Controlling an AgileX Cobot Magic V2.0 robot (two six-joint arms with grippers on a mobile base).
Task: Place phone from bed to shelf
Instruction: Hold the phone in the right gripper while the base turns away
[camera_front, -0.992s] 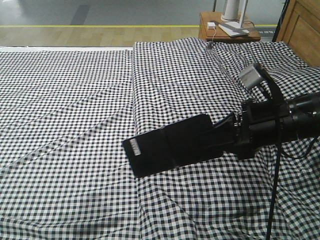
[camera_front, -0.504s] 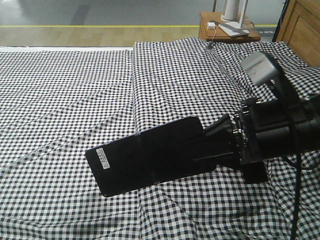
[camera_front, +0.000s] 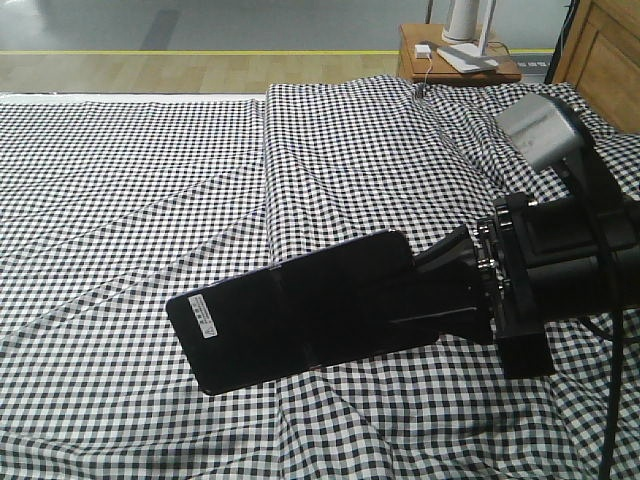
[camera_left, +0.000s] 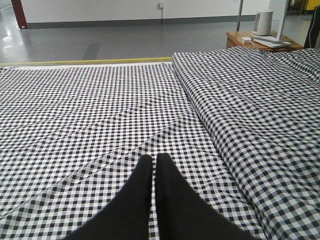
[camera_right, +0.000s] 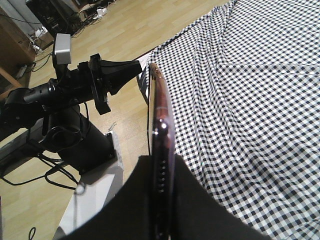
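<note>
The phone (camera_front: 290, 310), a glossy black slab with a white sticker at its left end, hangs tilted above the bed (camera_front: 150, 180), and my right gripper (camera_front: 425, 295) is shut on its right end. The right wrist view shows the phone (camera_right: 160, 115) edge-on with a pinkish rim, pinched between the gripper's (camera_right: 161, 162) black fingers over the bed's (camera_right: 260, 100) edge. My left gripper (camera_left: 152, 160) is shut with nothing in it, beside the bed, pointing across the checked cloth (camera_left: 100, 110). A wooden unit (camera_front: 605, 55) stands at the far right; I cannot tell whether it is the shelf.
A small reddish-brown bedside table (camera_front: 455, 60) with white items stands behind the bed's head. A long fold ridge (camera_front: 270, 170) runs down the cloth. The left arm (camera_right: 85, 85) and its base stand on the wooden floor beside the bed.
The right gripper has carried the phone up off the cloth and to the left, nearer the front camera. In the last half second it barely shifted.
</note>
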